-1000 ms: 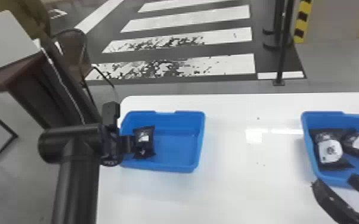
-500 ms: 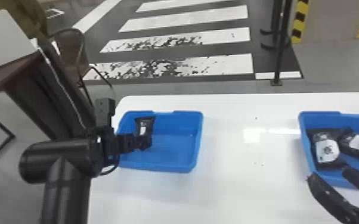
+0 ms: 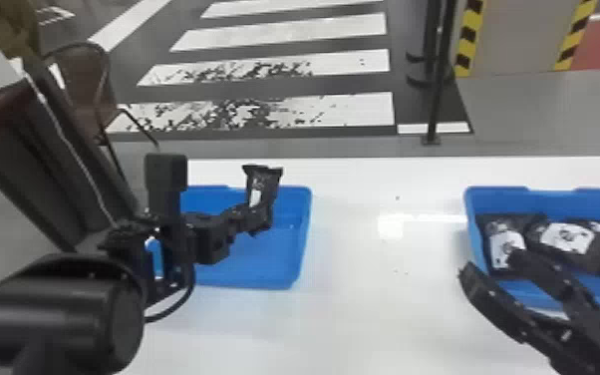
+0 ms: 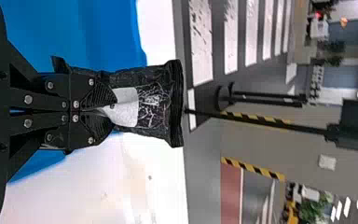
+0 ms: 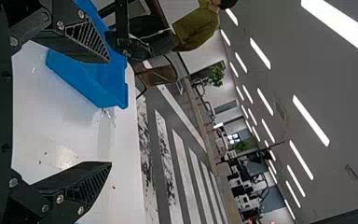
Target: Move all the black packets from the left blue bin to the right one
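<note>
Above the left blue bin (image 3: 274, 259), my left gripper (image 3: 259, 217) is shut on a black packet (image 3: 263, 187) that stands up from its fingertips. In the left wrist view the same gripper (image 4: 105, 108) pinches the packet (image 4: 149, 105) by one end. My right gripper (image 3: 488, 264) is open at the near side of the right blue bin (image 3: 471, 209), which holds several black packets (image 3: 506, 244) with white labels. Nothing is between the spread fingers of the right gripper (image 5: 105, 112) in the right wrist view.
Both bins rest on a white table (image 3: 354, 299), with a bare stretch of tabletop between them. Past the table's far edge stand a dark post (image 3: 438, 75) and, at the left, a chair (image 3: 82, 90) beside a dark table.
The left gripper has lifted the packet from inside the left bin to above it, moving up and to the right. The right arm has hardly moved.
</note>
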`<state>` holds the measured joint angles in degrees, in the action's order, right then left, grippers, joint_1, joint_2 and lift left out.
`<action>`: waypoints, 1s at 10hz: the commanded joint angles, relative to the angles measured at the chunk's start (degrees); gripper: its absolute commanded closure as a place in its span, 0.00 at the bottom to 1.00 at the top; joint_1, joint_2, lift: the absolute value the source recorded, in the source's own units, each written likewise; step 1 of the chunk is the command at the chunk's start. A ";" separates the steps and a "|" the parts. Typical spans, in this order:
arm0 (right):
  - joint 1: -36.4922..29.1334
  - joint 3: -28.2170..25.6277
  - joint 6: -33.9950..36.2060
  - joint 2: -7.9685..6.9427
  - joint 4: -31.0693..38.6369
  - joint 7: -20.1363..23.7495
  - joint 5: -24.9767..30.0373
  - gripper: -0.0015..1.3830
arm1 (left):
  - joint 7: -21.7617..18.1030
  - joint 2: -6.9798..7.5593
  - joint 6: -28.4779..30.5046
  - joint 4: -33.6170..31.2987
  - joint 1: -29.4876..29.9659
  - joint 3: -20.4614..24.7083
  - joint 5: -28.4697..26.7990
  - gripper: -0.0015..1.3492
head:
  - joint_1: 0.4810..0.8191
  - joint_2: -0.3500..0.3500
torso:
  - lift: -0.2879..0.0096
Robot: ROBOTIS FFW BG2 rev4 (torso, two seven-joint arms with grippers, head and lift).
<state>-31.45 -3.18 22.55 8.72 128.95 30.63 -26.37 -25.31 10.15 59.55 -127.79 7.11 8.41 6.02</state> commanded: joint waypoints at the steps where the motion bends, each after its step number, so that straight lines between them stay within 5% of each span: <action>1: 3.19 1.24 3.18 -0.02 -0.06 1.19 -1.16 0.19 | 0.09 -0.05 -2.88 -2.35 1.89 -4.30 2.78 0.90 | 0.63 0.71 | 0.50; 5: 12.75 7.18 4.44 -0.02 -5.83 1.45 -4.36 0.19 | 0.18 0.39 -5.70 -3.20 1.89 -12.30 7.58 0.90 | 0.63 0.61 | 0.50; 10: 20.34 8.44 4.16 0.24 -12.30 -0.04 -4.93 0.19 | 0.18 0.83 -5.98 -3.62 1.33 -17.10 12.15 0.90 | 0.63 0.49 | 0.50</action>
<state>-11.81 4.76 26.70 8.90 117.26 30.72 -31.05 -25.13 10.96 53.56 -131.41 8.57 -8.21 17.65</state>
